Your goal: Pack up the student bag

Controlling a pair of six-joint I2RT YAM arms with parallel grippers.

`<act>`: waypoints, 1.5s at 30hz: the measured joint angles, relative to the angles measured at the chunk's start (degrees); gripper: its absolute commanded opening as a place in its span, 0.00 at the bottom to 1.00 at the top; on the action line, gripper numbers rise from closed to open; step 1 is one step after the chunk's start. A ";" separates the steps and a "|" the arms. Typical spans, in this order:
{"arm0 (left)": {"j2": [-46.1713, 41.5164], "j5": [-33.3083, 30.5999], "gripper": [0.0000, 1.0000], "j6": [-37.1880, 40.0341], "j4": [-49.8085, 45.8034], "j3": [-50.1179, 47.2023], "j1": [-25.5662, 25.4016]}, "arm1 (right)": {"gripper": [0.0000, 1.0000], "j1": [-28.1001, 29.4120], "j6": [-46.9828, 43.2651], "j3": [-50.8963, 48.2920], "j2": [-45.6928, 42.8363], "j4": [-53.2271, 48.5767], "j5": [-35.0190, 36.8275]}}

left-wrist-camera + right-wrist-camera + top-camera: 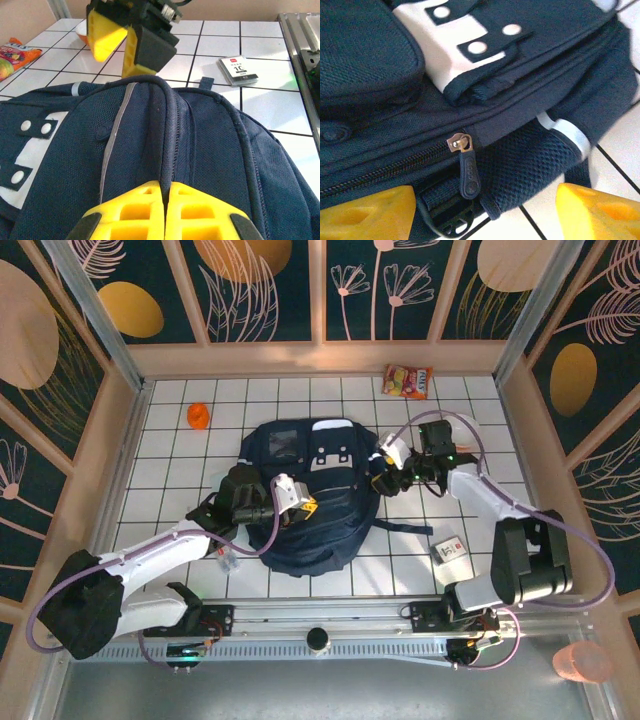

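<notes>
Across the middle of the white-tiled counter [170, 475] lies the student bag [325, 535], and the left tool [164, 197] is pinched fully shut on its top seam ridge, seemingly to brace the fabric. The right tool [485, 207] stands wide open and empty, fingers either side of the zip pull [469, 172]; it should centre on that tab, close squarely, then draw along the zip line, not upward.

1. White-tiled worktop [170, 455], walled on three sides.
2. Navy bag [320, 530] lies flat at its middle.
3. Orange thing [198, 416] at far left.
4. Snack packet [408, 381] at far right.
5. Small card pack [451, 550] at near right, apart from the bag.
</notes>
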 measured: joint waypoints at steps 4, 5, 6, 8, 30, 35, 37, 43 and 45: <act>0.00 0.37 0.00 0.76 -0.37 0.00 0.00 | 0.69 0.07 -8.68 3.19 5.05 -3.08 -3.13; 0.00 0.42 0.00 0.94 -0.42 0.00 0.00 | 0.69 0.13 -10.40 3.87 6.29 -3.63 -3.87; 0.00 0.55 0.00 1.18 -0.42 0.00 0.02 | 0.68 0.28 -11.69 4.37 7.37 -3.98 -4.39; 0.00 0.70 0.00 1.55 -0.48 0.00 0.07 | 0.68 0.52 -13.22 4.98 9.05 -4.35 -5.27; 2.67 -5.66 0.00 2.84 -0.37 2.16 -0.35 | 0.00 0.74 -10.25 12.09 9.75 -14.93 -5.11; 2.93 -11.56 0.00 2.21 -0.33 3.85 -0.39 | 0.00 1.14 -6.49 11.96 6.99 -14.93 -5.03; 3.15 -13.62 0.00 1.49 -0.33 4.42 -0.39 | 0.00 2.16 -5.03 11.65 5.57 -14.93 -4.74; 4.00 -18.49 0.00 0.20 -0.35 5.03 -0.39 | 0.00 7.65 -0.81 10.08 1.20 -15.80 -3.43; 4.76 -20.09 0.00 0.04 -0.37 5.49 -0.46 | 0.00 9.33 0.70 9.88 0.42 -16.37 -3.45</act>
